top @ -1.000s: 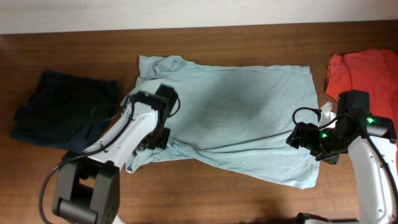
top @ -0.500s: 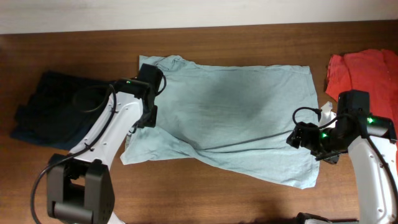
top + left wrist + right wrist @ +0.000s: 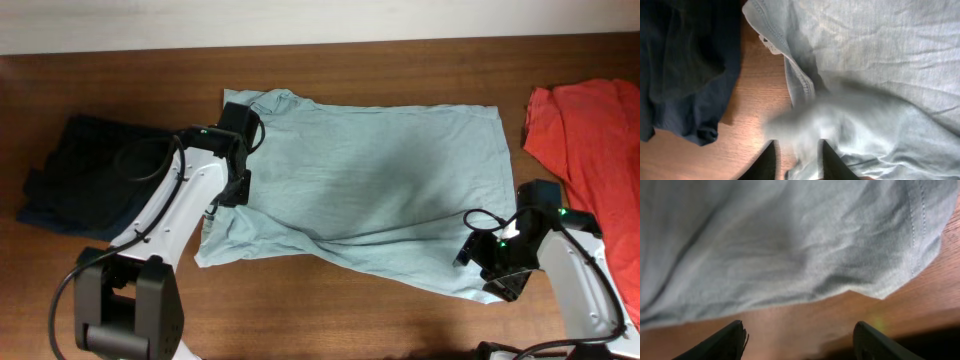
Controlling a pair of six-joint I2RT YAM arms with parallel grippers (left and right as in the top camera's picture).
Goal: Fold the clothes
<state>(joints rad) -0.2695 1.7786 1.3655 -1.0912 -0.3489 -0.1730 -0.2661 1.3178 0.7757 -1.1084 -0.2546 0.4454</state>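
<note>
The pale grey-blue T-shirt lies spread flat across the table's middle, collar to the left. My left gripper is over its left edge near the collar. In the left wrist view the jaws stand a little apart, with blurred shirt cloth under and between them. My right gripper is wide open at the shirt's near right corner. In the right wrist view it is over bare wood, just short of the hem. The dark navy garment lies at the left and the red-orange shirt at the right.
The navy garment lies close to the left of my left gripper, with a strip of bare wood between it and the T-shirt. The wooden table extends in front of the shirt. The table's far edge runs along the top.
My left gripper has moved from the shirt's lower left sleeve up toward the collar; the sleeve now lies flat. My right gripper has moved toward the near edge, to the shirt's lower right corner.
</note>
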